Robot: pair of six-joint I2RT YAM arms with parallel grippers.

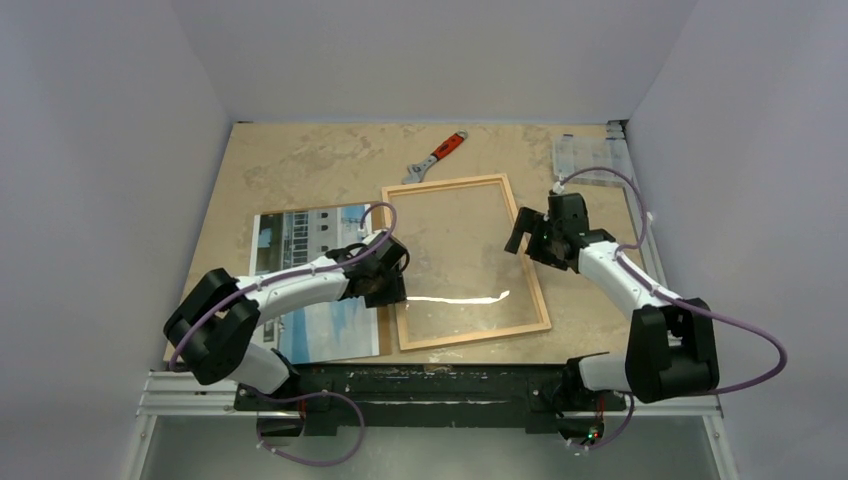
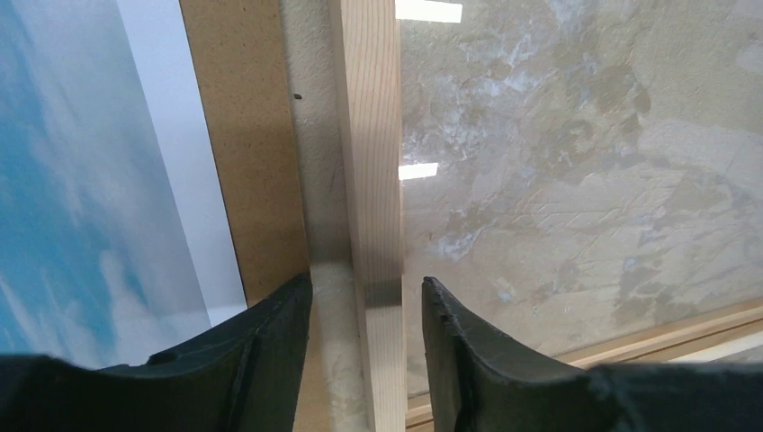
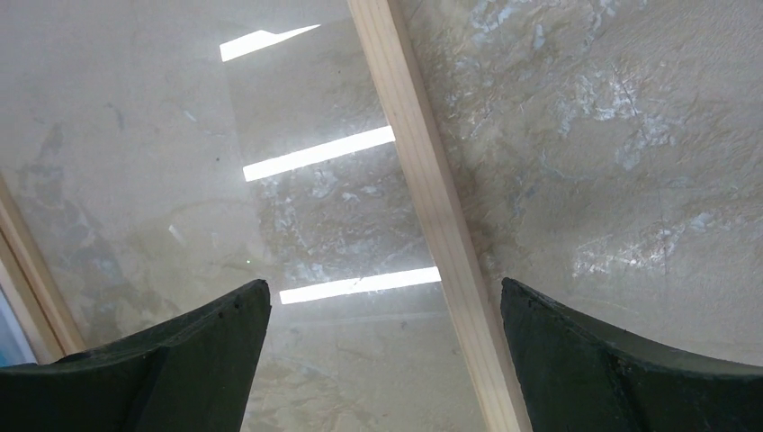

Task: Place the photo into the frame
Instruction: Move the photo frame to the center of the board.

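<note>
The frame point(image 1: 445, 182), thin light wood with clear glazing, lies flat in the middle of the table. The photo point(image 1: 300, 235) lies face up to its left on a brown backing board point(image 2: 243, 135); its blue sky shows in the left wrist view point(image 2: 72, 180). My left gripper point(image 1: 388, 290) is open, and its fingers point(image 2: 366, 297) straddle the frame's left strip point(image 2: 369, 135) with a gap on both sides. My right gripper point(image 1: 527, 240) is wide open and empty, and it hangs point(image 3: 385, 297) over the frame's right strip point(image 3: 423, 180).
A wrench with a red handle point(image 1: 436, 156) lies behind the frame. A clear plastic box point(image 1: 590, 160) sits at the back right corner. Grey walls close in the table on the left, right and back.
</note>
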